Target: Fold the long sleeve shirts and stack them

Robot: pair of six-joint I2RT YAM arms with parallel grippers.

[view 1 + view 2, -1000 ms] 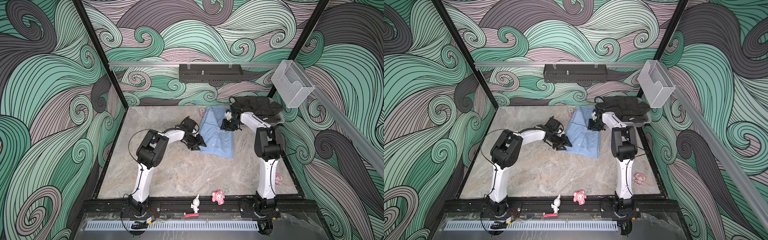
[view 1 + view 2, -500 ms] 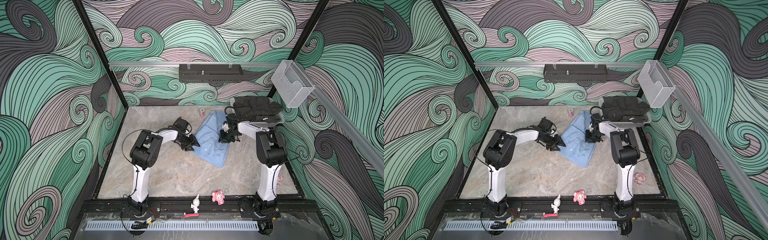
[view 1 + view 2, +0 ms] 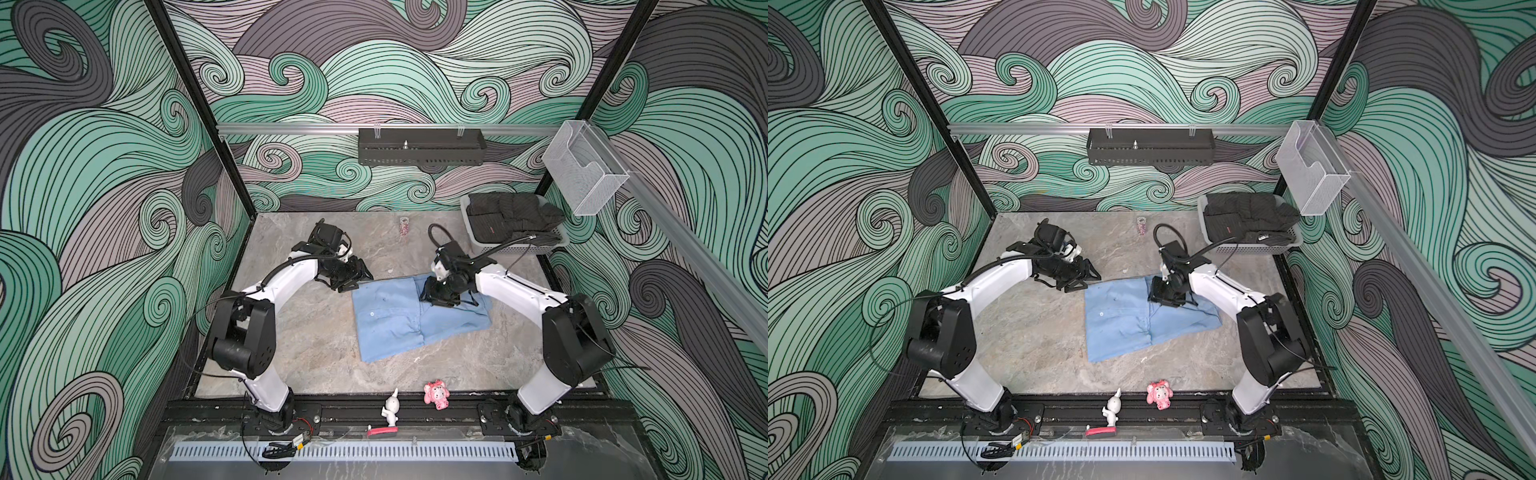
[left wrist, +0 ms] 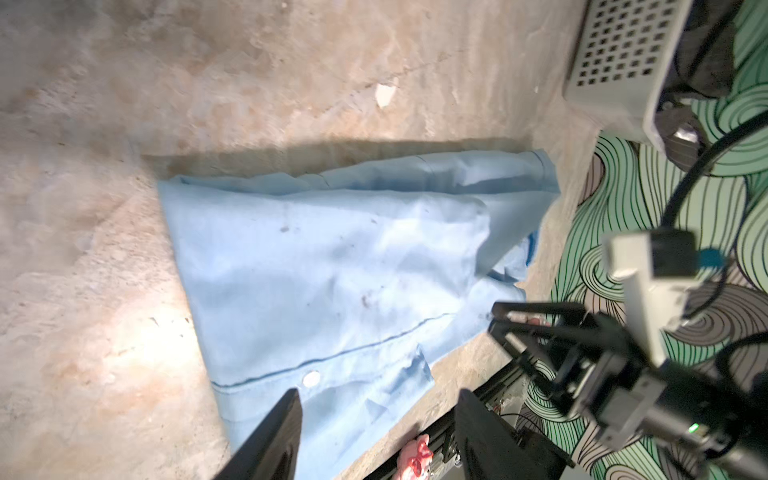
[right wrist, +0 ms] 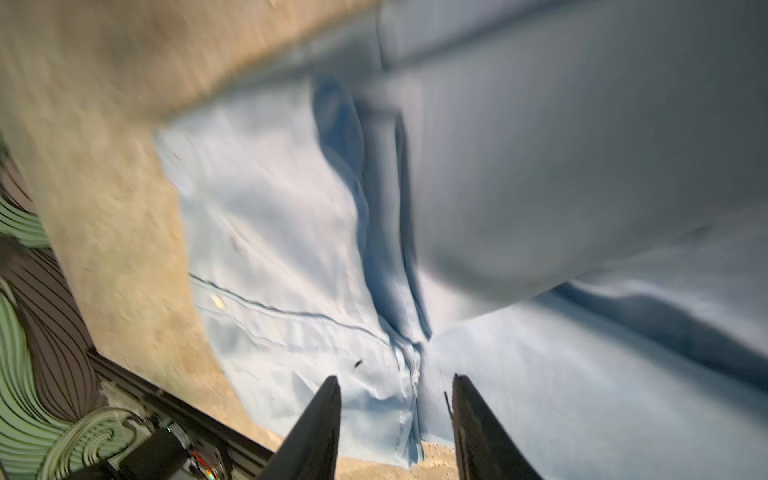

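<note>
The light-blue shirt [image 3: 399, 320] lies partly folded and rumpled on the surface [image 3: 316, 332] (not yet stacked). The left end effector [image 4: 378, 395] gapes empty at its edge; the right end effector [image 5: 395, 380] is parted above it.

The light-blue shirt [image 3: 390, 328] [image 3: 1121, 324] lies flat near the middle of the table [image 3: 307, 345], folded into a rough, uneven packet, its near edge slanting. A deep crease [image 5: 390, 266] splits it into two panels. Which overlaps the other is hard to tell, since that view is blurred. A stitched placket with a pale button [image 4: 311, 379] crosses one panel. The fabric [image 4: 332, 266] is rumpled and faintly speckled.
</note>
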